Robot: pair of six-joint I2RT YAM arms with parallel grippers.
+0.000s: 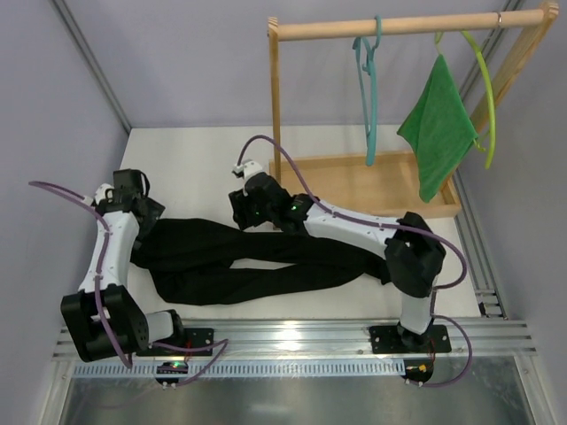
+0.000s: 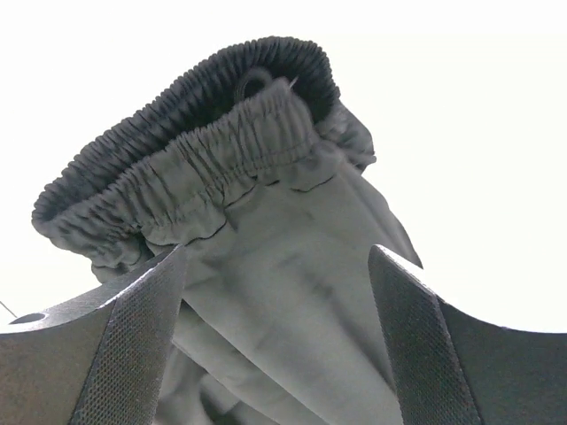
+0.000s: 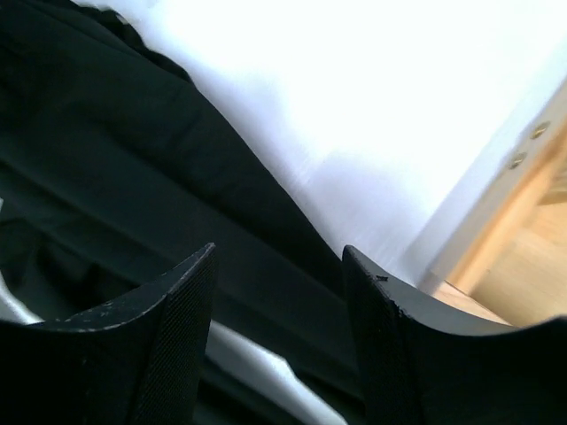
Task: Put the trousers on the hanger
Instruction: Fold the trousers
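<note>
The black trousers [image 1: 266,261] lie flat across the table, waistband at the left and legs running right. My left gripper [image 1: 146,232] is above the waistband end. In the left wrist view its jaws stand wide apart, and the fabric below the elastic waistband [image 2: 195,133] shows between the fingers [image 2: 133,354] of the left gripper [image 2: 276,257]. My right gripper [image 1: 241,212] hangs open over the upper edge of the trousers [image 3: 133,177] near the middle; nothing is pinched in the right gripper [image 3: 279,252]. The teal hanger [image 1: 369,88] hangs by its hook from the wooden rail.
A wooden rack stands at the back right, with a rail [image 1: 399,27], a post [image 1: 275,106] and a base tray [image 1: 354,186]. A green cloth [image 1: 438,133] hangs on a yellow-green hanger [image 1: 485,97] on the same rail. Walls close in on both sides.
</note>
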